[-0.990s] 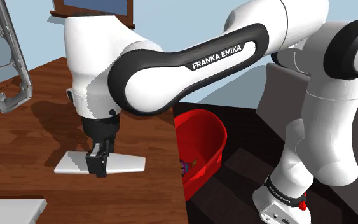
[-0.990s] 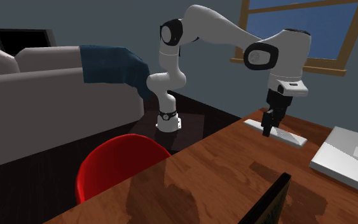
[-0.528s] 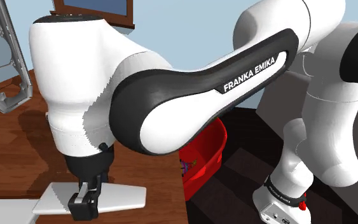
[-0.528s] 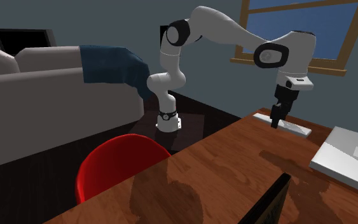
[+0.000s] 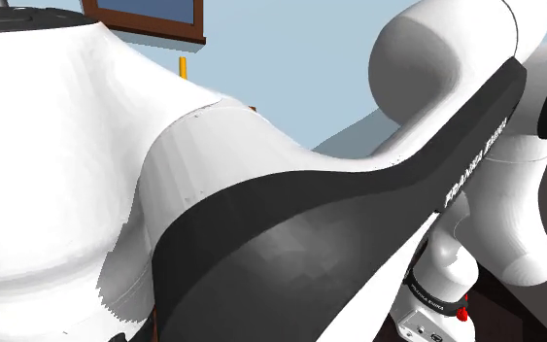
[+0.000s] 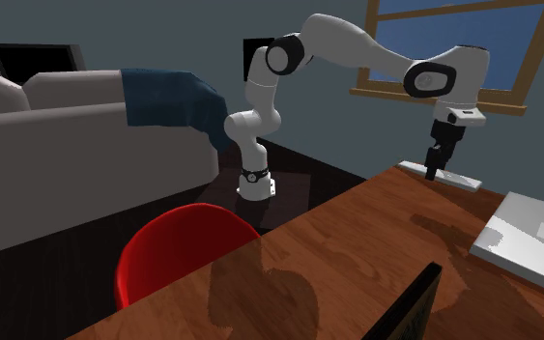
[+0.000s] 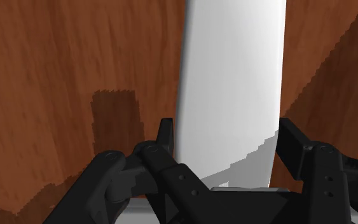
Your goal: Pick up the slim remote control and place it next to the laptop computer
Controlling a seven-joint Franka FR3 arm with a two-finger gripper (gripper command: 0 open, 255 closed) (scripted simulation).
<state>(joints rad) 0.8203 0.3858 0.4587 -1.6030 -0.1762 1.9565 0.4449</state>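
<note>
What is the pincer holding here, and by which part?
The pincer clasps the white slim remote by its two long edges, roughly mid-length.

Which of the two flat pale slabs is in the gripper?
The slim white remote, clasped by the black gripper above the wooden table; the wider pale grey laptop lies flat on it.

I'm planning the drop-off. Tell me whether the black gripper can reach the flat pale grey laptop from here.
Probably yes. The black gripper, clasping the slim white remote, hangs over the brown wooden table, and only tabletop lies between it and the laptop.
</note>
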